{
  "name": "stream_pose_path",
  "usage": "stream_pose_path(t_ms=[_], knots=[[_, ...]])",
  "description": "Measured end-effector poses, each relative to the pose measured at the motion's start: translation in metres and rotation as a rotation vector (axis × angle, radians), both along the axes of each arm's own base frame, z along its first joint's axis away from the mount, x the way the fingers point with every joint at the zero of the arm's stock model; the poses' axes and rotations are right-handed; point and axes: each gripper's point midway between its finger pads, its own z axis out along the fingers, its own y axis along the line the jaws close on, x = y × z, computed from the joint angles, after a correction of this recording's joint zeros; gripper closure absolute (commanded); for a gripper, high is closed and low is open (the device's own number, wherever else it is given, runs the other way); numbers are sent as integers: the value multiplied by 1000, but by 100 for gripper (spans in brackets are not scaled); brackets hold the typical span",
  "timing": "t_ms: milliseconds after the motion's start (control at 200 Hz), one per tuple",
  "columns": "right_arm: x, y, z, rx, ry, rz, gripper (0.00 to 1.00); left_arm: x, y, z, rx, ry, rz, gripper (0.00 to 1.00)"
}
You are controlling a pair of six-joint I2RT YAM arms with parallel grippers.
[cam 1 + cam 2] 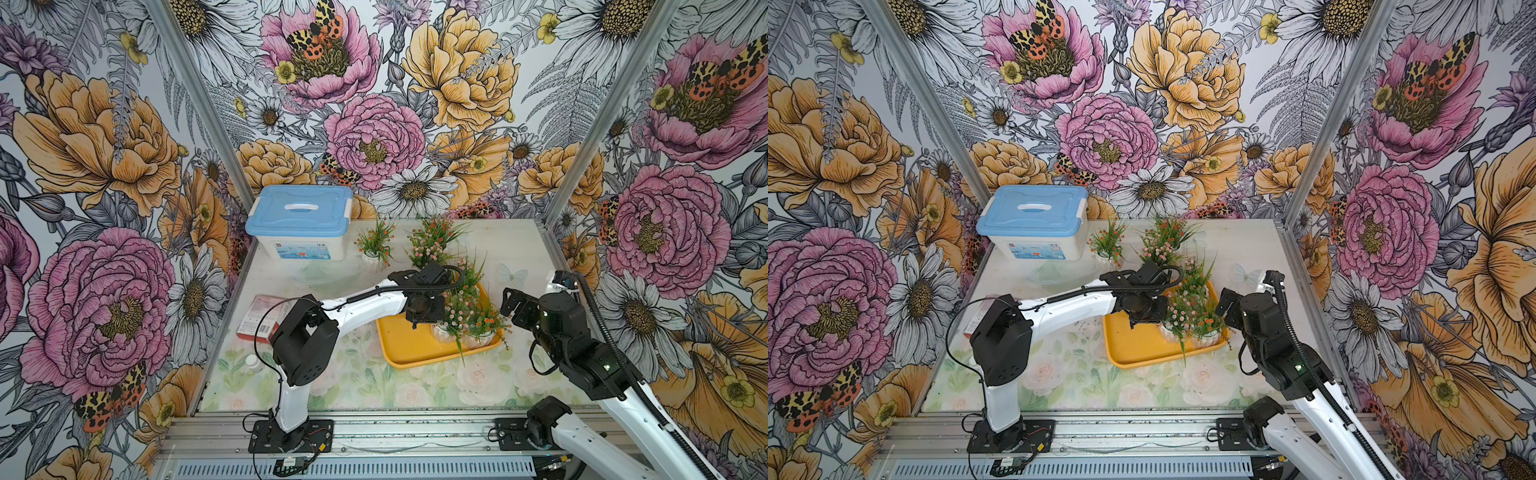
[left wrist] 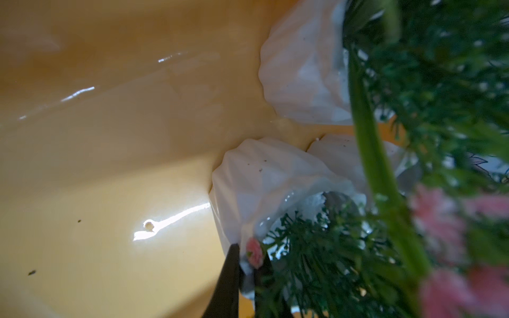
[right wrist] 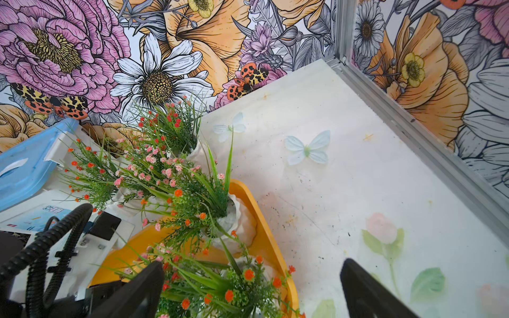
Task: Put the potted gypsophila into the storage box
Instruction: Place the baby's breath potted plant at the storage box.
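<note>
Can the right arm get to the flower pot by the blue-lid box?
Probably not straight away. The left arm and the potted plants in the yellow tray stand between the open right pincer and that pot; it would need to swing round behind them.

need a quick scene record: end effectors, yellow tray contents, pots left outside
storage box: shallow yellow plastic tray
left end effector: shut on rim of white ribbed pot with pink blossoms, inside tray
right end effector: open, empty, by the tray's edge
other pots in tray: two, white ribbed
pots outside tray: three, on the table behind it
also there: white bin with light-blue lid
</note>
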Motion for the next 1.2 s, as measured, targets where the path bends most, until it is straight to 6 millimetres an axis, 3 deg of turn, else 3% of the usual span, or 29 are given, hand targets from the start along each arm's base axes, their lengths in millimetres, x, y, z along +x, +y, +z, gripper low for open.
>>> stream_pose_path(t_ms=[370,635,790,890,985,1085,1200], knots=[[5,3,-11,-24,46,0,1,-32,-4,-1,3,78,-92,100],[5,3,-11,-24,46,0,1,-36,-10,4,-15,67,-136,71],[8,4,-15,-35,65,0,1,-32,-8,25,-56,36,-127,58],[15,8,-11,-45,79,1,1,-17,2,56,-114,-16,-93,55],[27,13,-6,-64,94,2,1,10,26,87,-166,-80,-23,53],[43,21,1,-92,109,13,1,47,65,107,-182,-142,80,51],[67,35,12,-106,89,36,1,85,115,113,-153,-185,210,52]])
